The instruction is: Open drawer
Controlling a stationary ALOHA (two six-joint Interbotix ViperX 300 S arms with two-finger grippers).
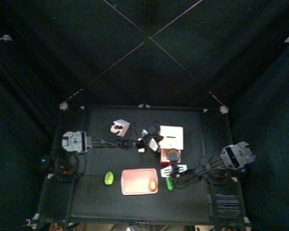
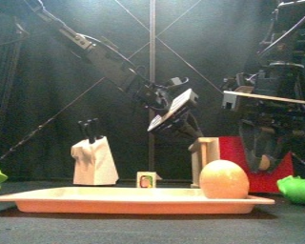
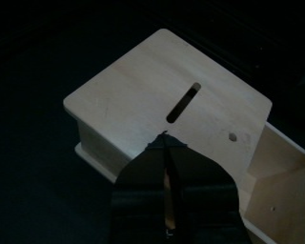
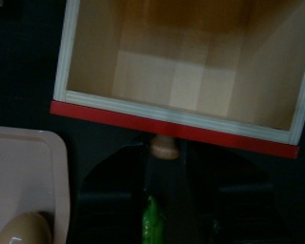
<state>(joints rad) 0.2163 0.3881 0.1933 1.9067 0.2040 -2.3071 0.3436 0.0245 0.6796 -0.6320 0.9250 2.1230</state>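
Pale wood, the drawer is looking light and rigid; the right hand is gripping its small knob, the left hand closed beside the casing.

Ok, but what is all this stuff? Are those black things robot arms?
Yes. Two black robot arms work at a small black table. One picture looks down from above, one across from the table's edge, two from cameras on the arms' wrists. On the table: a pink tray with an egg-shaped ball, small green things, and a pale box whose drawer is pulled open. The right gripper is at the drawer's knob; the left gripper is against the box.
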